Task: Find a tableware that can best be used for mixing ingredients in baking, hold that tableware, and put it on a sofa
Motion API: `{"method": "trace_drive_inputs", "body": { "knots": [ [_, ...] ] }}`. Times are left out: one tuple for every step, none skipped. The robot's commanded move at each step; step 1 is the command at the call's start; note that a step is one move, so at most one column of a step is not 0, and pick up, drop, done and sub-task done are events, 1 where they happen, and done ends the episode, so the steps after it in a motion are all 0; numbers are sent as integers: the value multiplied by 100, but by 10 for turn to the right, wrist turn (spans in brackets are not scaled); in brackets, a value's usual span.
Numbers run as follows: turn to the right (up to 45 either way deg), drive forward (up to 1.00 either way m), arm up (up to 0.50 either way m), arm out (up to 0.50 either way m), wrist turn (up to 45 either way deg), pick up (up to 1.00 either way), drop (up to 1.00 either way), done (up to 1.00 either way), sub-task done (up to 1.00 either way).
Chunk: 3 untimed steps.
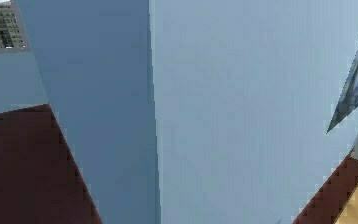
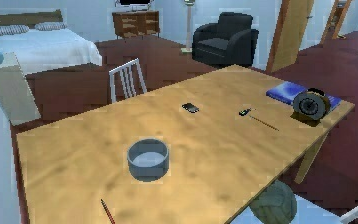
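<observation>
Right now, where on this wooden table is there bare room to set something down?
The table is bare between the bowl, the phone and its near edge, and again left of the bowl. The end at the picture's right is crowded: a blue book, a dark round object and a pencil.

Both views are softly and evenly lit. In the forward view the pale blue wall is bright on its broad face and a shade darker left of the corner. Daylight shows at a window, and the dark red floor lies dim. In the arm side view the desk has a mild sheen, the bowl is shaded inside, and the white bed is brightest. Upright edges lean near the sides.
</observation>
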Motion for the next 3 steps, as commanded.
{"method": "trace_drive_inputs", "body": {
  "knots": [
    [0,0,50,0,0,0,0,0,0],
    [0,0,36,0,0,0,0,0,0],
    [0,0,0,26,0,0,0,0,0]
  ]
}}
